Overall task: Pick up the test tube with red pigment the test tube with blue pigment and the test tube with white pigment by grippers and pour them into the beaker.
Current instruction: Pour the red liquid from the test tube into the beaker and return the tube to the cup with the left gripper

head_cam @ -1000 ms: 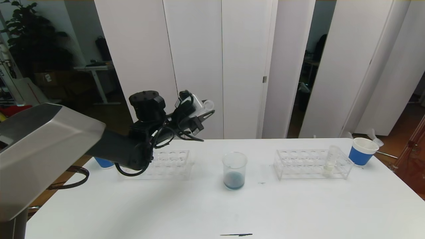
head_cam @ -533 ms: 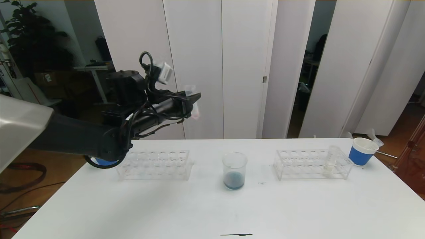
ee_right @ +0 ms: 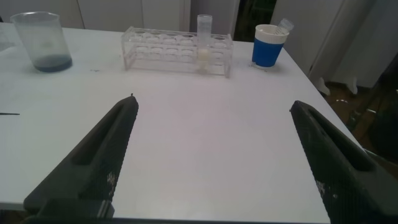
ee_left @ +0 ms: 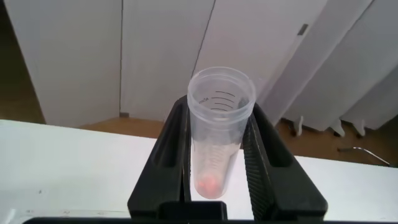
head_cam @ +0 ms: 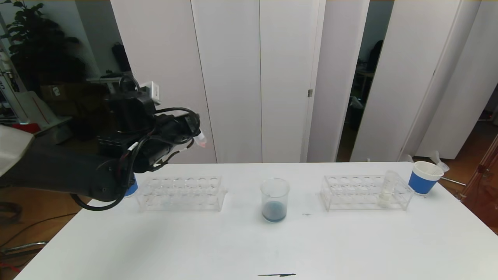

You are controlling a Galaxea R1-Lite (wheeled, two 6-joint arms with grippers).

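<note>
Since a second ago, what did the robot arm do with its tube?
The left tool, shut on the red tube, swung up from above the left rack and pulled back to the robot's left, away from the beaker. The beaker, both racks, the white tube and the open right tool stayed put.

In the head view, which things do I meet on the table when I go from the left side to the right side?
Left tube rack → beaker → right tube rack → test tube with white pigment, standing in that rack → blue cup.
</note>
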